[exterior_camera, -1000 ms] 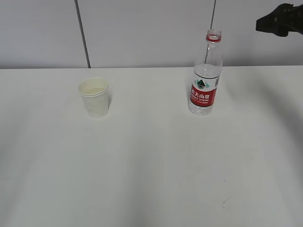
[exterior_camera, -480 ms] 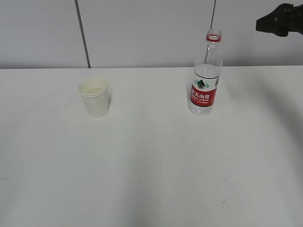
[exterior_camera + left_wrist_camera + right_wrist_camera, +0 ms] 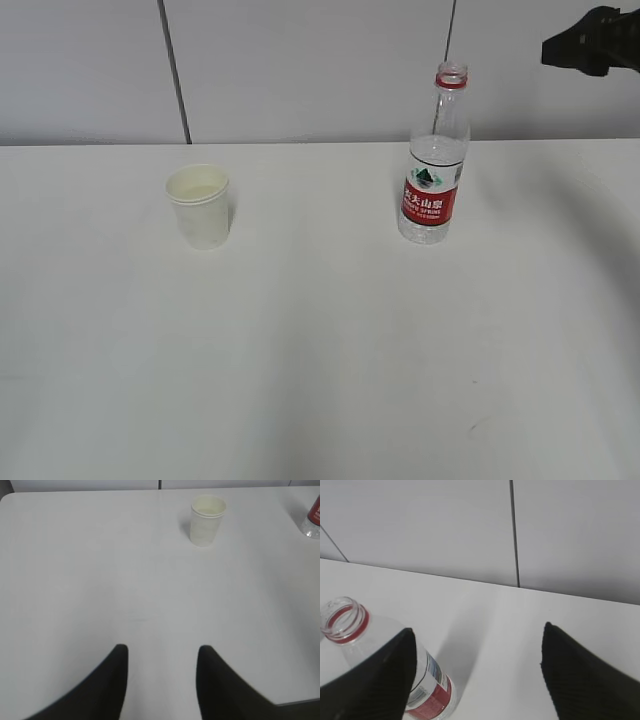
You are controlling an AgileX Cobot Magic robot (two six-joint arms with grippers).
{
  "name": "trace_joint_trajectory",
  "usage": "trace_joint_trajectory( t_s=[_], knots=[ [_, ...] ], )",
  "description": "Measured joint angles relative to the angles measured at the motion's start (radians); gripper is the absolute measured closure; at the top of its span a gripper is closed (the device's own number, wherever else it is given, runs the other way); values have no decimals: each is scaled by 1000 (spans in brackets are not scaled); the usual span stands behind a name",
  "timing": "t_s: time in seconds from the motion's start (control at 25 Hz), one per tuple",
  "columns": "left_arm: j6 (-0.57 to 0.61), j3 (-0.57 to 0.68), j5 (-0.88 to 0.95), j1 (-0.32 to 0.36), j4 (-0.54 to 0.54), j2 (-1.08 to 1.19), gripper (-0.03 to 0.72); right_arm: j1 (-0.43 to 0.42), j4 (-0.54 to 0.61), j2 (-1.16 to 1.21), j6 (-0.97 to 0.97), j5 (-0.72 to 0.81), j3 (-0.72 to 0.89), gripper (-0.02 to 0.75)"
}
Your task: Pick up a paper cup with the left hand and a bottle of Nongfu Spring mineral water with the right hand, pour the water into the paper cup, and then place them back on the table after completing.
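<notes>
Paper cup [image 3: 199,206] upright at about 10 o'clock on the white tabletop [image 3: 320,350], mouth up, apparently two cups nested by the doubled rim. Water bottle [image 3: 435,160] upright at about 1 o'clock, cap off, red neck ring and red label showing; water [image 3: 432,150] clear through the plastic, level hard to read. Cup and bottle well apart, neither touched.

Left tool [image 3: 161,680] about half open and holding nothing, low over the bare tabletop near the front edge, cup [image 3: 207,520] ahead at about 1 o'clock in the left wrist view, bottle base just showing at the far right. Right tool [image 3: 477,675] wide apart and empty, raised above the tabletop, bottle [image 3: 385,665] at about 8 o'clock in the right wrist view, partly behind the left-hand finger [image 3: 375,675], not between the two. Only a dark part of the right arm [image 3: 593,40] visible at 2 o'clock in the exterior view.

Cup probably very light, thin-walled, easily crushed or tipped: best taken around the middle of the wall, below the rim, with gentle pressure. Bottle likely heavier with its contents, smooth and slippery, thin plastic prone to buckling and spurting through the open neck if squeezed: best taken around the labelled waist, kept upright until over the cup.
</notes>
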Motion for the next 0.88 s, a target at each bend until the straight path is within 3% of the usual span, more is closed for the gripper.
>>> trace_joint_trajectory(
  t_s=[0.48, 0.72, 0.88],
  knots=[
    [0, 0, 0, 0, 0, 0, 398, 0, 0, 0, 2, 152, 0, 164],
    [0, 0, 0, 0, 0, 0, 398, 0, 8, 4, 2, 380, 0, 164],
    [0, 0, 0, 0, 0, 0, 398, -2, 14, 12, 2, 429, 0, 164]
  ],
)
